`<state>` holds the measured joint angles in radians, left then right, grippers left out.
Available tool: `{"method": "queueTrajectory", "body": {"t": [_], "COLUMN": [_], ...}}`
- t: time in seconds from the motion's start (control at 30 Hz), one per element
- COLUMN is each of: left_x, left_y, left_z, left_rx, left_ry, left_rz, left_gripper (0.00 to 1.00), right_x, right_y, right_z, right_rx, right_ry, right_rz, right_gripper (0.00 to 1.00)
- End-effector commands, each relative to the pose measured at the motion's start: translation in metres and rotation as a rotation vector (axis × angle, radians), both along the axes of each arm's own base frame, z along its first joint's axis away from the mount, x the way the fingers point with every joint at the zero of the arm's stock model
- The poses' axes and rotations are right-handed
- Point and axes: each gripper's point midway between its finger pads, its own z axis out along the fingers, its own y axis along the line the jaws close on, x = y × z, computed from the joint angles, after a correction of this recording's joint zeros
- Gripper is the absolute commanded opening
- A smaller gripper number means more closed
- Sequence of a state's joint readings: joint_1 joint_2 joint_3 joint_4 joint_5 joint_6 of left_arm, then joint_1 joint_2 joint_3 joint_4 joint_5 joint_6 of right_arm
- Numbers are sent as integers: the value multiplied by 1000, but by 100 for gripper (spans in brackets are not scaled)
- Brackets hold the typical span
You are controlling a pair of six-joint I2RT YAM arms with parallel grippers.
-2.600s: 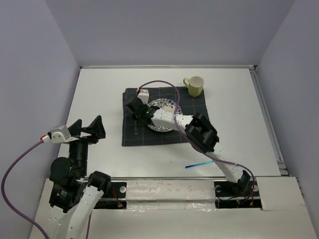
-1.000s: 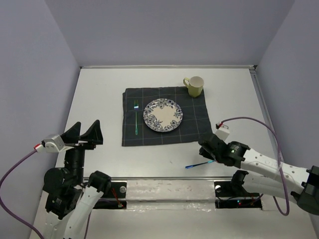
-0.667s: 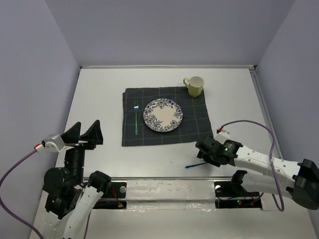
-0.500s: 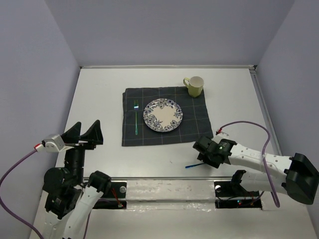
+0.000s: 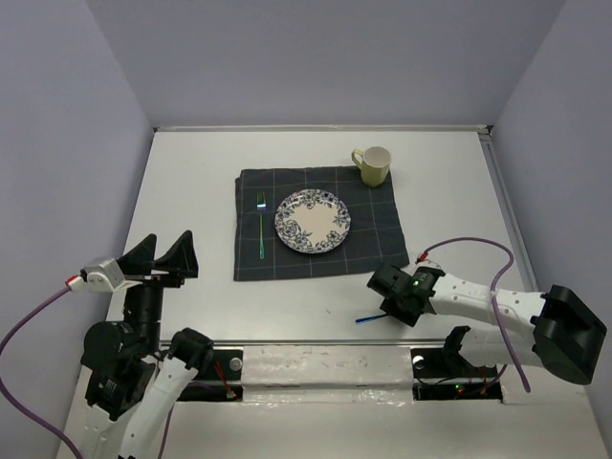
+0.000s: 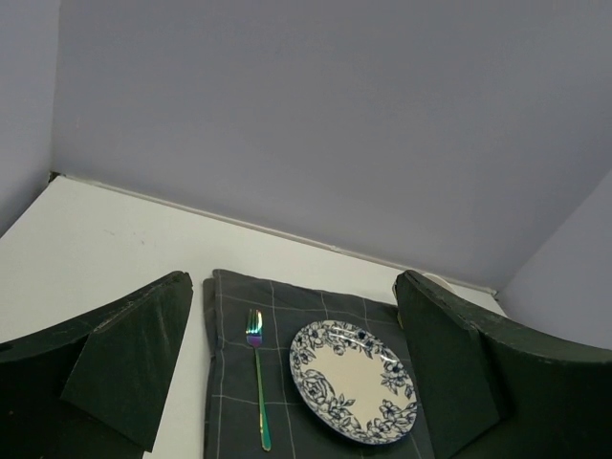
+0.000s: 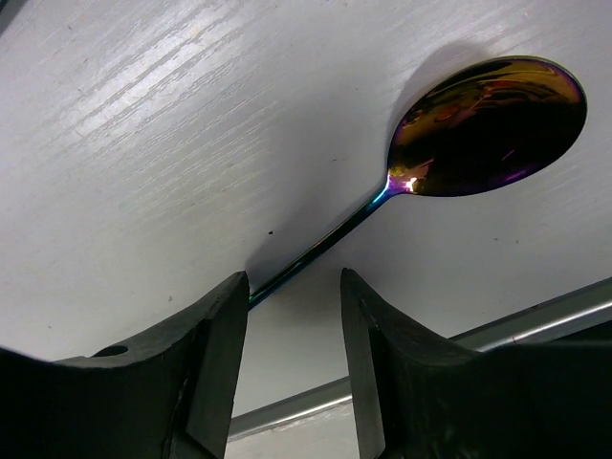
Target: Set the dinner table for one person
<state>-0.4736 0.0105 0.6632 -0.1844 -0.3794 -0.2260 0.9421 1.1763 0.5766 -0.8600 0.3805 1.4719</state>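
The iridescent spoon (image 7: 488, 124) is straddled at its handle by the right gripper (image 7: 292, 279), jaws parted and not clamped, low on the dinner table (image 5: 191, 191) near its front edge. The left gripper (image 5: 167, 247) is held wide open above the near-left corner.

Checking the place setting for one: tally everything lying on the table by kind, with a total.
plate: 1
fork: 1
spoon: 1
mug: 1
checked cloth: 1
Total: 5
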Motion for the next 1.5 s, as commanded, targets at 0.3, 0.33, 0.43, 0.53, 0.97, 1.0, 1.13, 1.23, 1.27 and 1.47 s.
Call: {"method": "queueTrajectory", "body": {"t": [0.3,0.33,0.43,0.53,0.97,1.0,1.13,1.23,1.27,1.47], "left_x": [-22,-23,-22,-21,-15,-14,-11,-10,-9,-6], "left_y": [13,13,14,13,11,10,8,8,7,6], "left_z": [16,17,16,15,12,12,10,9,8,7], "left_rx": [-56,-59,-57,-55,-42,-39,-34,-31,-29,-22], "left_ry": [-104,-105,-99,-95,-67,-66,-54,-48,-43,-32], "left_rz": [5,6,10,10,14,13,11,13,13,16], "left_gripper": [99,99,99,99,99,99,99,99,99,99], "right_x": [22,23,27,28,23,22,29,56,63,123], "right_y": [1,2,12,17,22,19,13,18,23,53], "right_z": [0,0,0,-1,0,7,32,73,82,132], "right_rx": [-89,-90,-65,-53,-74,-97,-144,-214,-225,-342], "right_ry": [-55,-56,-63,-57,-45,-51,-96,-208,-239,-465], "right_rz": [-21,-7,39,63,146,155,188,305,354,598], "right_gripper": [30,27,20,15,0,0,0,0,0,0]}}
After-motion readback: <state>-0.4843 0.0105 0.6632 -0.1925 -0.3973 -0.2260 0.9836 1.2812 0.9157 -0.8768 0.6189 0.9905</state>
